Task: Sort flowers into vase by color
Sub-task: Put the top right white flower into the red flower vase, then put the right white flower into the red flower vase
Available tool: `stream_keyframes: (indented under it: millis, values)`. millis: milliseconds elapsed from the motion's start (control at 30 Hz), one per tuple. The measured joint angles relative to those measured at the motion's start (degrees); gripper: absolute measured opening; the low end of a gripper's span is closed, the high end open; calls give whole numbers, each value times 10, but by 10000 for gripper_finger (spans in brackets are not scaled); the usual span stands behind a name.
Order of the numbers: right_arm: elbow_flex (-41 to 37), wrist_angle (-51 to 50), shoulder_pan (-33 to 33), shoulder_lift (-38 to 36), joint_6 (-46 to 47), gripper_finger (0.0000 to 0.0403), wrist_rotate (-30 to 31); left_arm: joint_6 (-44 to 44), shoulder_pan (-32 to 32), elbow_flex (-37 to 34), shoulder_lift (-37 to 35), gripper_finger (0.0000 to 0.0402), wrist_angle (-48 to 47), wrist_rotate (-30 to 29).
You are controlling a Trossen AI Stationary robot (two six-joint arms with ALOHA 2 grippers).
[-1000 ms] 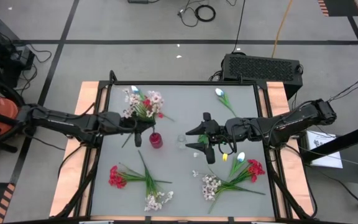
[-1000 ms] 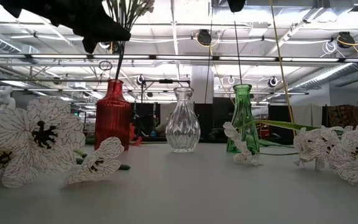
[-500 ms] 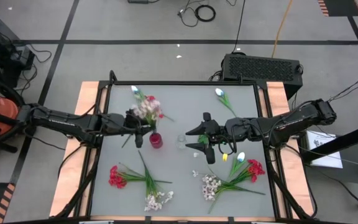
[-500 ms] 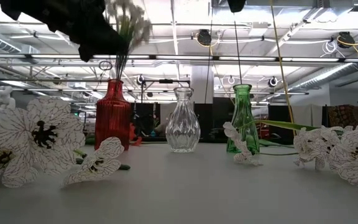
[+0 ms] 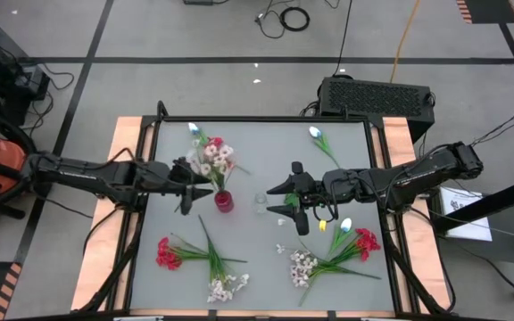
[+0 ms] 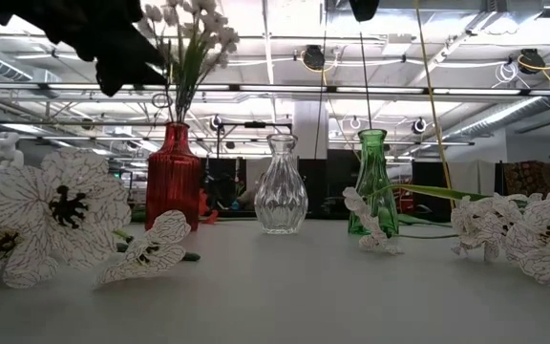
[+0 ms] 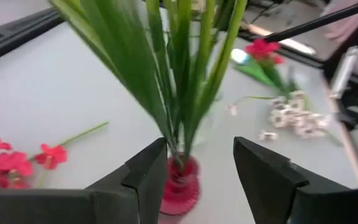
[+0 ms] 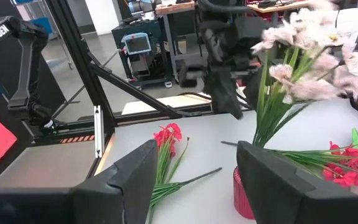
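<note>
A pinkish-white sprig (image 5: 211, 159) stands with its stems in the red vase (image 5: 224, 201); the low view shows its blooms (image 6: 194, 24) above the vase (image 6: 173, 177). My left gripper (image 5: 188, 185) is open and empty just left of the vase; its wrist view (image 7: 197, 162) looks between its fingers at the stems (image 7: 179, 74). My right gripper (image 5: 294, 194) is open and empty over the table's middle, above the green vase (image 6: 372, 183). A clear vase (image 6: 281, 185) stands between the red and green ones.
Loose sprigs lie flat on the table: a red one (image 5: 166, 253) and a pinkish-white one (image 5: 227, 287) near left, a mixed bunch (image 5: 333, 254) near right, a tulip bud (image 5: 315, 134) far right, another bud (image 5: 194, 130) far left. Free room lies along the table's far middle.
My left gripper has lowered the pinkish-white sprig deeper into the red vase. It has then let go and drawn back a little toward the table's left edge. The sprig stays standing in the vase.
</note>
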Motion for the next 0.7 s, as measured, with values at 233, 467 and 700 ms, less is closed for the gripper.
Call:
stream_keyframes:
  millis: [233, 467, 700]
  values:
    - [0, -1, 0, 0, 0, 212, 0, -13, -6, 0, -57, 192, -36, 33]
    - [0, -14, 0, 0, 1, 212, -1, -32, -30, 0, -104, 192, -82, 39]
    - [0, -27, 0, 0, 3, 212, -1, -59, -64, 0, -138, 192, -98, 39]
